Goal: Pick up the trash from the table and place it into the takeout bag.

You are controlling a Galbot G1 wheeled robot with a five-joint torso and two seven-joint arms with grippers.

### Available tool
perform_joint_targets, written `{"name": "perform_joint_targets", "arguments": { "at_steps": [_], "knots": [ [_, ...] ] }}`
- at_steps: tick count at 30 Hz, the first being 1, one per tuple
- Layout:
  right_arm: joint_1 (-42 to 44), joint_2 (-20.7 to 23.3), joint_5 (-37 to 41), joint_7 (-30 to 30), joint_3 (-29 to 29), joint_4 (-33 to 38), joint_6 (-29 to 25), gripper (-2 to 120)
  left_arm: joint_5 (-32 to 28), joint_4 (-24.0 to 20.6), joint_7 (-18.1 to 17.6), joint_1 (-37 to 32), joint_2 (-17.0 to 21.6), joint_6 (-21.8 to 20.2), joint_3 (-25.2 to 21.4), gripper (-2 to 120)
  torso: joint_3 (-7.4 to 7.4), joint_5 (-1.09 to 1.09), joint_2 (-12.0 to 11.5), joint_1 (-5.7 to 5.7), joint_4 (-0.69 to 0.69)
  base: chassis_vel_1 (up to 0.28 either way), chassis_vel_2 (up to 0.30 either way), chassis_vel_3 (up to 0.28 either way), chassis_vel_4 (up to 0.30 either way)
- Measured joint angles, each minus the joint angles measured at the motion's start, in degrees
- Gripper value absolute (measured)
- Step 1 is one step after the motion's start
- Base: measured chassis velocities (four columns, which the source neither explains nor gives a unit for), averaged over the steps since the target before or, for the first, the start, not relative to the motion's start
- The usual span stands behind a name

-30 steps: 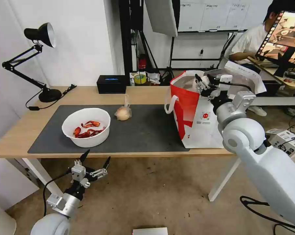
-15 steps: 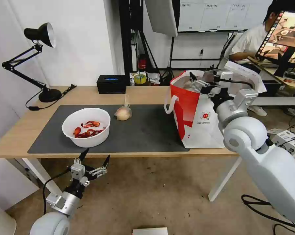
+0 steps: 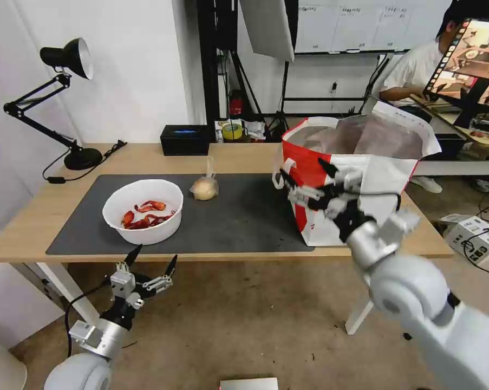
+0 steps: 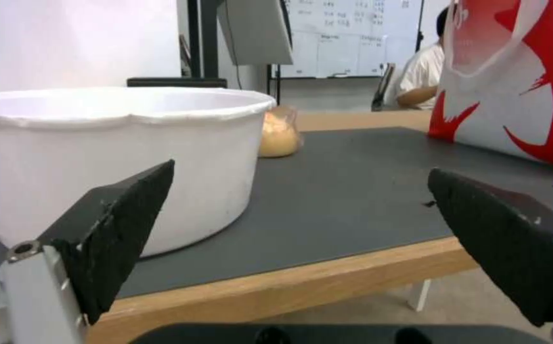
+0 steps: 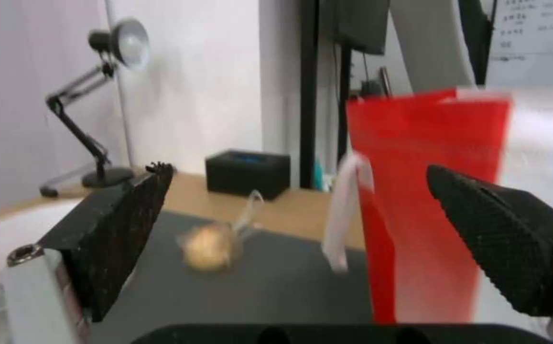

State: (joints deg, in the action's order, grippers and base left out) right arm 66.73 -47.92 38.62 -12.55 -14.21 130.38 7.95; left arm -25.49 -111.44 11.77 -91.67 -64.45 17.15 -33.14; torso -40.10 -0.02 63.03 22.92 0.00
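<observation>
Your bench [image 3: 33, 227] carries a dark grey mat [image 3: 239, 216], and the red-and-white takeout bag [image 3: 314, 162] stands upright at that mat's right end, its foil-lined mouth open. On the mat's left part sits the white bowl of red crayfish shells [image 3: 143, 210]; the clear bag with the tan bun [image 3: 204, 187] lies just beyond it, toward the takeout bag. Your right claw [image 3: 304, 181] hangs in front of the takeout bag's red side, jaws spread and empty, the bun well off to its left. Your left claw [image 3: 151, 260] waits below the bench's front edge, jaws wide and empty, the bowl directly above and beyond it.
</observation>
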Motion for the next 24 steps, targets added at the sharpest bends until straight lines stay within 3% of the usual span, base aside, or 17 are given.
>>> {"name": "perform_joint_targets", "arguments": {
  "at_steps": [4, 10, 24],
  "knots": [
    [5.55, -1.11, -3.7, 0.9, -1.63, 0.08, -1.99, 100, 0.12, 0.06, 0.08, -0.02, -0.26, 0.13, 0.09, 100, 0.0, 0.04, 0.0, 0.0, -0.01, 0.0, 0.0, 0.0, 0.0],
    [18.86, -7.19, -14.8, 1.51, -3.78, -0.7, -8.85, 100, 0.63, -0.21, 0.26, -1.21, -0.76, 0.73, 0.03, 100, 0.0, 0.02, 0.0, 0.0, -0.01, 0.0, 0.0, 0.0, 0.0],
    [24.73, -15.77, -22.64, 1.37, -2.76, -8.58, -15.8, 100, 1.28, -0.51, 0.41, -2.97, -1.32, 1.19, -0.09, 100, 0.0, 0.02, 0.0, -0.01, 0.0, 0.0, 0.0, 0.0, 0.0]
  ]
}}
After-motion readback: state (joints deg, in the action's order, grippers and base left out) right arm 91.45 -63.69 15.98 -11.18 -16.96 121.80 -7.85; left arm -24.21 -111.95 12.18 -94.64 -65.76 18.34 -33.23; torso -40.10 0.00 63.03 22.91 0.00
